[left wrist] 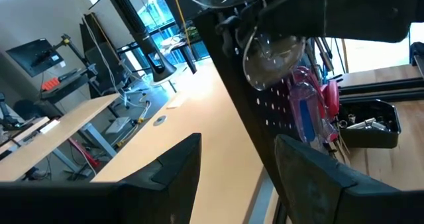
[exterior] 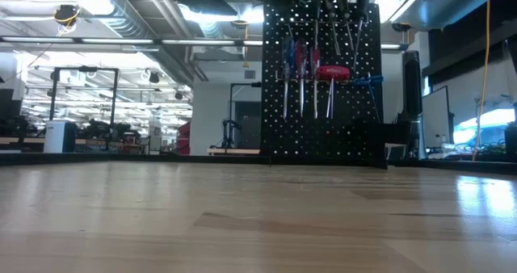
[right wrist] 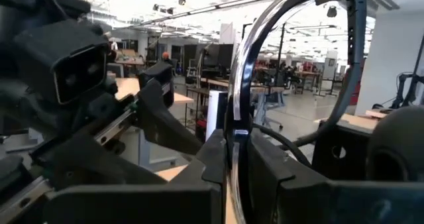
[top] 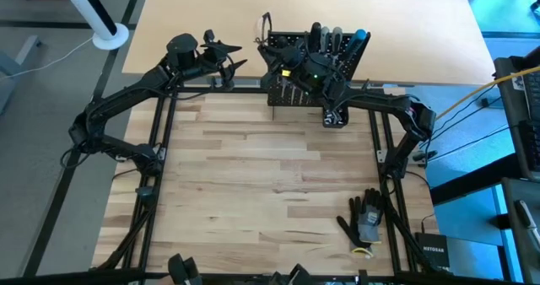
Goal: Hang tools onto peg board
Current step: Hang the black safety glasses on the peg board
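your right claw is clamped on a pair of clear safety glasses above the peg board at the worktop's far edge. your left claw waits beside it, fingers apart. tools hang on the board.

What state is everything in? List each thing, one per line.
Peg board: upright, at the table's far edge.
Screwdrivers: hanging on the peg board.
Left gripper: open, empty, beside the board.
Right gripper: shut on a pair of clear safety glasses at the board's top.
Gloves: lying flat on the table.
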